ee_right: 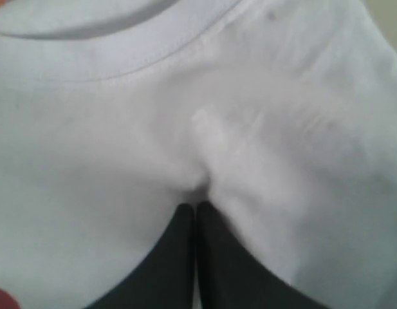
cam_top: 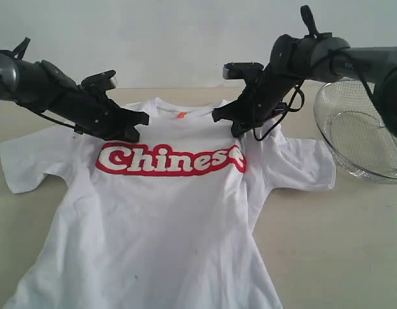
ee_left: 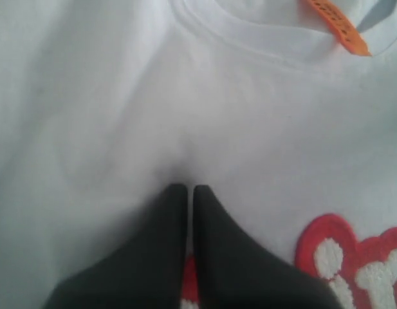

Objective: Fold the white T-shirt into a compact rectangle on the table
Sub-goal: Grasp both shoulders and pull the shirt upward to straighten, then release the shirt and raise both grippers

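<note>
I read the white T-shirt (cam_top: 159, 219) as lying face up and spread on the table (cam_top: 327, 244), with the collar at the far side and the hem toward the near edge.

Left gripper (ee_left: 185, 190): jaws closed, pinching cloth at the left shoulder beside the collar, near the orange neck tag (ee_left: 340, 29).

Right gripper (ee_right: 196, 207): jaws closed on a puckered fold at the right shoulder.

A wire basket (cam_top: 359, 129) sits at far right, apart from the right sleeve.

This looks like a robotics lab rather than a home: a bare beige table (cam_top: 333, 257) against a blank grey-white wall (cam_top: 185, 38), a black left arm (cam_top: 50, 90) and right arm (cam_top: 301, 55) above it, and a wire basket (cam_top: 359, 138) near the right jaws.
</note>
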`<action>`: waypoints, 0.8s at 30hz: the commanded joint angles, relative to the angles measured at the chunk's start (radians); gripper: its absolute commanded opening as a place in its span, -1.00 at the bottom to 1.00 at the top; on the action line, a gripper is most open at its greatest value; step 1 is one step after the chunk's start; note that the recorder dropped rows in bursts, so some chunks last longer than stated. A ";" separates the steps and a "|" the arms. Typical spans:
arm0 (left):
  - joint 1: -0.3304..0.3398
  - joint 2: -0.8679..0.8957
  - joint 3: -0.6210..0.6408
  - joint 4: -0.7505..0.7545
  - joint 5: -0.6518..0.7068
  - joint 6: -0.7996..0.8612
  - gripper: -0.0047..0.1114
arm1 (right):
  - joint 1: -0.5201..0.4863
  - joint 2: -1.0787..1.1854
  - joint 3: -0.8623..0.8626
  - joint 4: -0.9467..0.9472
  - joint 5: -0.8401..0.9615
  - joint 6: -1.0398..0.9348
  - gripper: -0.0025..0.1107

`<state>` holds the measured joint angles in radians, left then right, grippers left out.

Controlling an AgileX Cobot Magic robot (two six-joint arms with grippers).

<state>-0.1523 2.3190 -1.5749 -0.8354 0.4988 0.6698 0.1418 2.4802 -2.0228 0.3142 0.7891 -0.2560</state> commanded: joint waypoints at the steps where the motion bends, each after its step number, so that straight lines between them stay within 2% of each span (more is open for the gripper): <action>1: 0.002 0.020 -0.038 0.027 -0.037 -0.046 -0.84 | -0.028 0.108 -0.132 -0.054 0.014 0.063 -0.96; 3: 0.002 0.034 -0.068 0.044 -0.040 -0.062 -0.84 | -0.037 0.150 -0.217 -0.145 0.050 0.145 -0.96; 8: 0.004 0.080 -0.147 0.051 -0.031 -0.105 -0.84 | -0.053 0.176 -0.329 -0.143 0.113 0.142 -0.96; 10: 0.006 0.084 -0.180 0.105 -0.018 -0.158 -0.84 | -0.053 0.171 -0.372 -0.143 0.129 0.142 -0.96; 13: 0.008 0.056 -0.218 0.148 0.115 -0.151 -0.84 | -0.053 0.121 -0.408 -0.136 0.194 0.084 -0.96; 17: 0.015 -0.048 -0.218 0.243 0.183 -0.132 -0.84 | -0.053 0.006 -0.413 -0.133 0.343 0.048 -0.96; 20: 0.027 -0.100 -0.218 0.250 0.260 -0.122 -0.84 | -0.053 -0.005 -0.413 -0.140 0.432 0.046 -0.96; 24: 0.027 -0.149 -0.201 0.250 0.401 -0.087 -0.84 | -0.053 -0.016 -0.385 -0.131 0.432 0.045 -0.96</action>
<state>-0.1268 2.2069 -1.7874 -0.5957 0.7999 0.5553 0.0987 2.4786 -2.4316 0.1826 1.1989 -0.2008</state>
